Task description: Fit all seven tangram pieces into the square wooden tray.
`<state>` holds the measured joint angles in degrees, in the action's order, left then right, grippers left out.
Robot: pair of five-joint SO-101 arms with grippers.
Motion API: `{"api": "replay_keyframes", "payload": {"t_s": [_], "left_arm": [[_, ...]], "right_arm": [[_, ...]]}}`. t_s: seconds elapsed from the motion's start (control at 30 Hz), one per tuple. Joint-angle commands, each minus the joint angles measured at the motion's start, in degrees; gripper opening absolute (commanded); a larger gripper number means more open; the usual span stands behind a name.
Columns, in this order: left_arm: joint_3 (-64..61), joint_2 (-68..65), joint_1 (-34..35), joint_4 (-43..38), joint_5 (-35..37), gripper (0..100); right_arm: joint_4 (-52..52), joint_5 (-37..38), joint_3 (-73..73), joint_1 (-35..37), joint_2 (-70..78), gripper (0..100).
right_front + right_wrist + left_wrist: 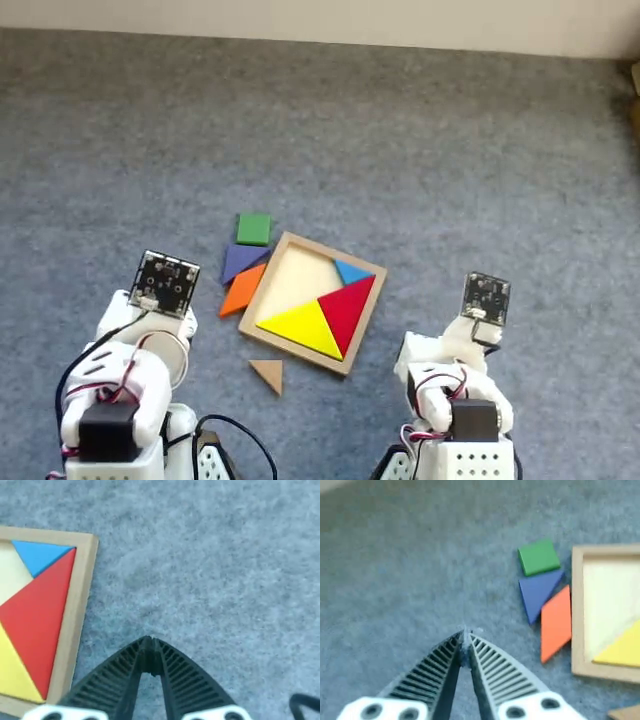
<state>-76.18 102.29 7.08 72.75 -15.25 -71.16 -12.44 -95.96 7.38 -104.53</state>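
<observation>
Left claw (465, 636) and right claw (150, 645), both pinched shut and empty, flank the part-filled wooden tray (263, 283); next, probably, the left must open over the orange parallelogram (243, 290) just beside its rim.

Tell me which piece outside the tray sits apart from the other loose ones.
The tan triangle, alone on the tray's near side; green square, blue triangle and orange piece cluster together.
</observation>
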Motion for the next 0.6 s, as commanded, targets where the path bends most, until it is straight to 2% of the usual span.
{"api": "replay_keyframes", "payload": {"t_s": [0.0, 0.17, 0.3, 0.37, 0.57], "left_arm": [[10.2, -5.1, 0.7, 1.8, -0.7, 0], [21.2, -24.8, 0.6, 3.3, -0.6, 3], [28.2, -40.5, -1.1, 2.9, -0.4, 16], [31.3, -47.0, -2.0, 2.9, 2.8, 21], [40.7, -64.2, -5.9, 0.9, 5.7, 22]], "right_arm": [[-0.5, -0.5, -8.7, 3.1, -0.9, 0.6], [-0.5, -0.5, -8.6, 4.2, -0.7, 0.6], [-0.5, -0.5, -8.6, 4.2, -0.7, 0.6], [-0.5, -0.5, -8.6, 4.2, -0.7, 0.6], [-0.5, -0.5, -8.6, 2.1, -1.1, 0.6]]}}
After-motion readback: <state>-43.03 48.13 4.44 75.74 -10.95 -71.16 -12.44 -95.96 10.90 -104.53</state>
